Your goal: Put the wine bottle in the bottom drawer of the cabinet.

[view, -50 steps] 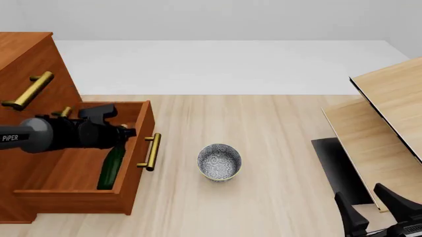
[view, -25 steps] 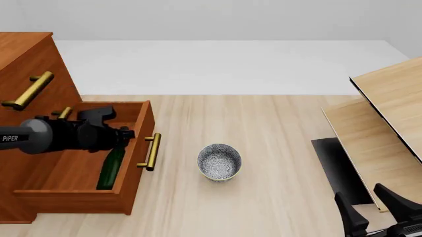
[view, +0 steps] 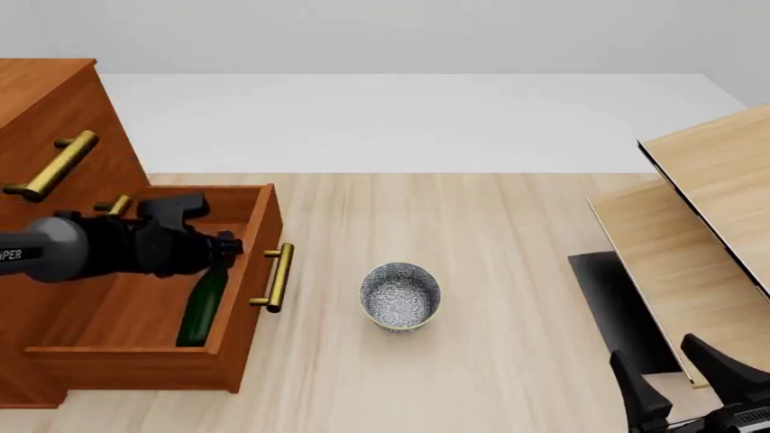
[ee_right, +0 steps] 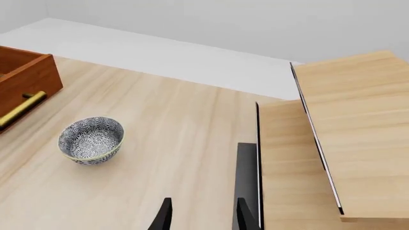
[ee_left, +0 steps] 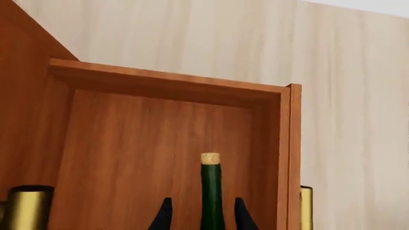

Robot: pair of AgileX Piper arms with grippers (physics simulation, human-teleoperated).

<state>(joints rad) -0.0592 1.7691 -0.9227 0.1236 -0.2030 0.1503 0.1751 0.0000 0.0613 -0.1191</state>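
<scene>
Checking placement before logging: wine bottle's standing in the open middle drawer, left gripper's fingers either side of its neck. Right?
Not the middle: the front view shows the wine bottle in the bottom drawer, pulled open. The left gripper does have a finger on either side of the neck.

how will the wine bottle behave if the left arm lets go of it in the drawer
The wine bottle is tall, slim and tilted inside the bottom drawer, so it will probably tip and come to rest against a drawer wall. Its round, smooth glass-like body may roll or slide. The left end effector straddles its neck.
</scene>
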